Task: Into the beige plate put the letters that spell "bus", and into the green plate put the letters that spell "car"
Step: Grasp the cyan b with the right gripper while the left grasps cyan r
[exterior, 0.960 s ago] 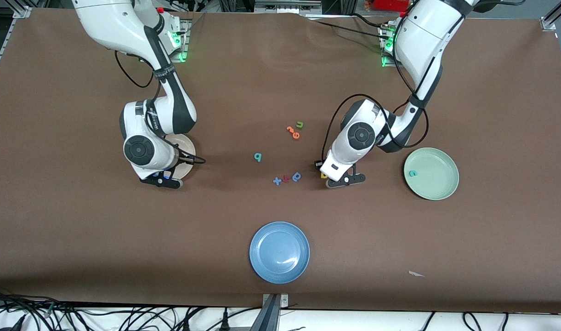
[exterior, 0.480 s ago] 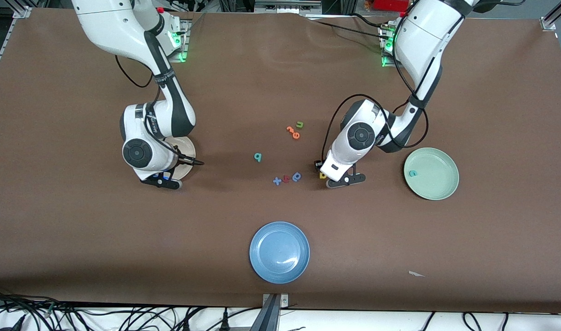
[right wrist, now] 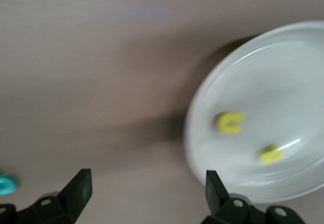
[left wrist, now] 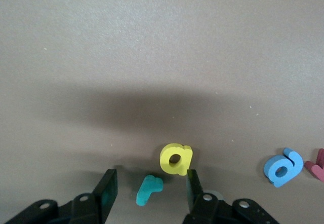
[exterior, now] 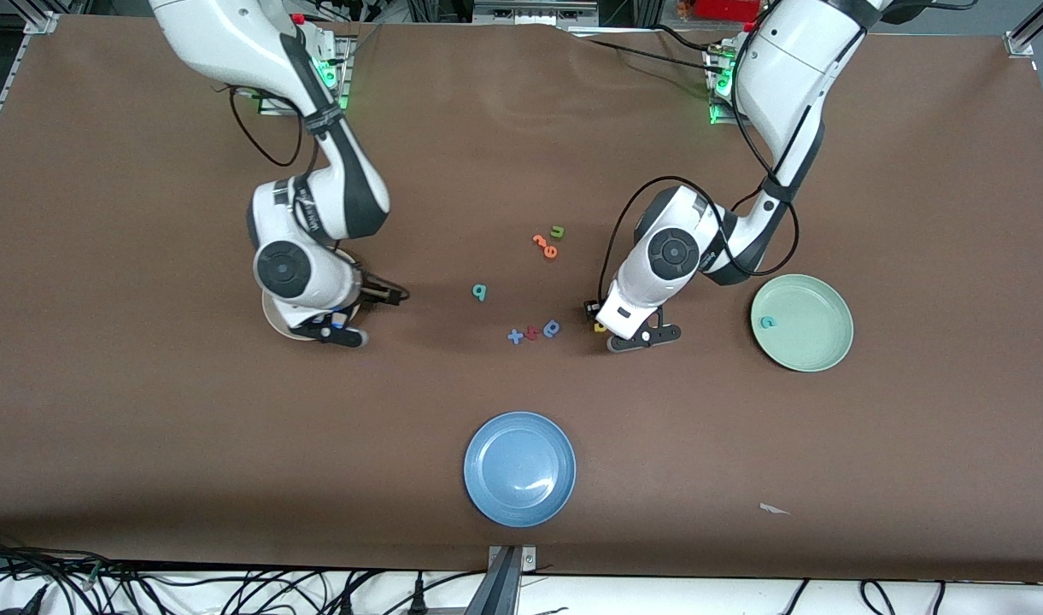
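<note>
We are hovering our left hand low over the worktop, fingers apart and holding nothing, with the teal r lying flat between them and the yellow a touching one fingertip. The r's long stem is running slantwise across the gap, so we judge it the closer catch. The green plate is sitting beside this hand, toward the left arm's end, with the teal c in it. Our right hand is spread wide and empty beside the beige plate, where the yellow u and yellow s are lying. The teal b is waiting between both arms.
</note>
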### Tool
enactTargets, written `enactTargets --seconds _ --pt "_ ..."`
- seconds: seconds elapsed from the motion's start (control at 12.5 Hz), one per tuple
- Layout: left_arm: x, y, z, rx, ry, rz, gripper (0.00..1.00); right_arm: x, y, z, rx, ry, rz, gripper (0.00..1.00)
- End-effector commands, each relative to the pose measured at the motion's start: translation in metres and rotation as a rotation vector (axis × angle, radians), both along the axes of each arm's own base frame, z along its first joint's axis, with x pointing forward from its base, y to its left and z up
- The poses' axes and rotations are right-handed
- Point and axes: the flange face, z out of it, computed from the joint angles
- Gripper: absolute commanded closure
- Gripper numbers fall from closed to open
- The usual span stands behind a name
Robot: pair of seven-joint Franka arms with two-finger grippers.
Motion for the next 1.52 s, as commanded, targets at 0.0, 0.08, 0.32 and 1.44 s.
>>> enactTargets --seconds 0.0,0.08,0.32,1.44 --pt "-0.008 -0.01 -0.008 0.022 0.006 -0.019 0.4 -0.008 0.053 0.009 0.006 -0.03 -0.094 0.06" --pt "-0.009 -0.01 -0.009 0.024 0.008 -0.021 0.41 -0.011 0.069 0.003 0.008 -0.043 -0.126 0.18" --pt "-0.011 -0.008 -0.014 0.028 0.017 -0.023 0.51 -0.036 0.128 -0.019 0.07 -0.119 -0.097 0.25" --pt "0.004 0.008 -0.005 0.025 -0.003 -0.006 1.0 -0.057 0.156 -0.072 0.071 -0.174 -0.07 0.47"
